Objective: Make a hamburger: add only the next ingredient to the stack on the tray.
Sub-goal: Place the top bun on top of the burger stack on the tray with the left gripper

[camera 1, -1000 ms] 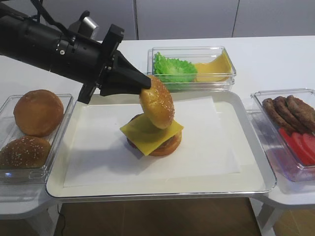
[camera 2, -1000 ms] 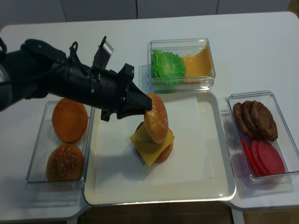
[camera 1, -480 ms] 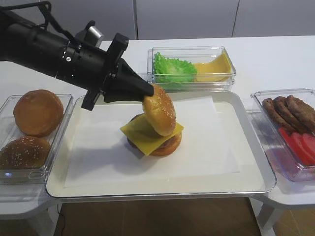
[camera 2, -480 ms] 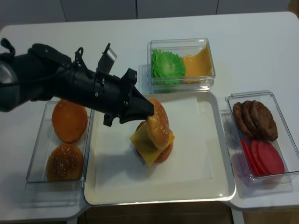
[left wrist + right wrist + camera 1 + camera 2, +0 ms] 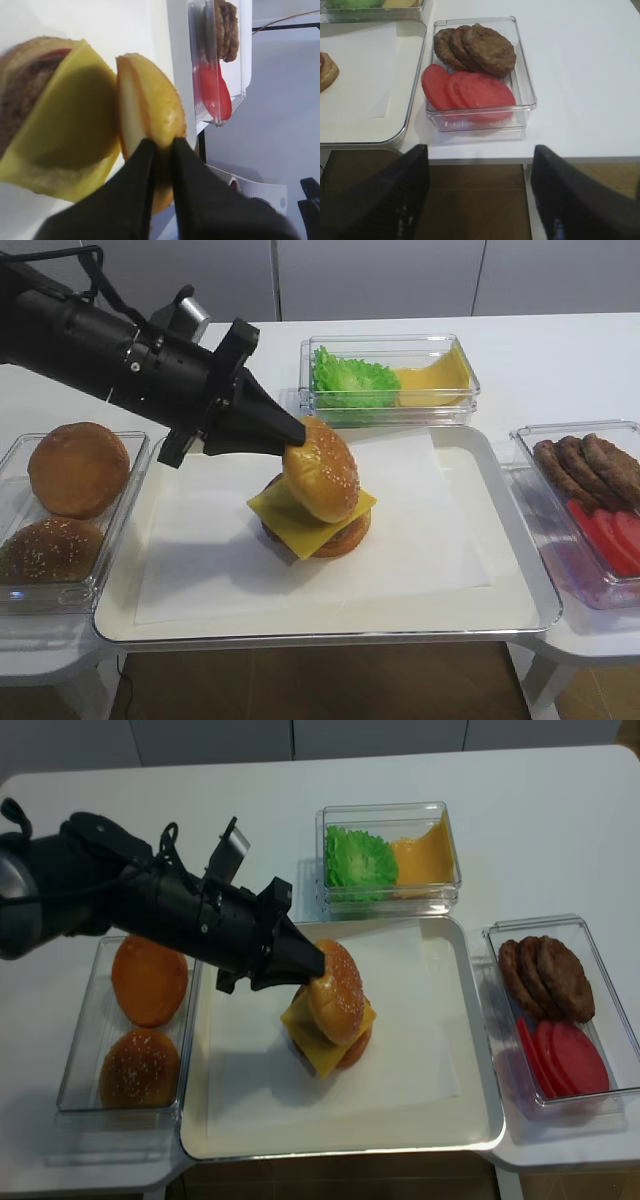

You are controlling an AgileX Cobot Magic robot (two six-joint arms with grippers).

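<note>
My left gripper [image 5: 296, 434] [image 5: 316, 964] [image 5: 163, 144] is shut on the rim of the glossy seeded bun top [image 5: 321, 469] [image 5: 337, 992] [image 5: 152, 107]. That bun hangs tilted, its lower edge close over the yellow cheese slice [image 5: 300, 520] [image 5: 67, 120] of the stack [image 5: 318, 532] [image 5: 332, 1042] in the middle of the cream tray [image 5: 500, 605] [image 5: 470, 1120]. Whether bun and cheese touch I cannot tell. A patty and something red show under the cheese in the left wrist view. My right gripper [image 5: 479, 190] stands open and empty beyond the table's front edge, over the floor.
A clear box on the left holds a smooth bun [image 5: 78, 468] and a duller seeded bun [image 5: 48, 550]. Behind the tray a box holds lettuce [image 5: 355, 380] and cheese [image 5: 432, 382]. On the right a box holds patties [image 5: 477, 47] and tomato slices [image 5: 470, 91].
The left gripper has tipped the bun top flatter and lowered it a little towards the stack. The right gripper has stayed put.
</note>
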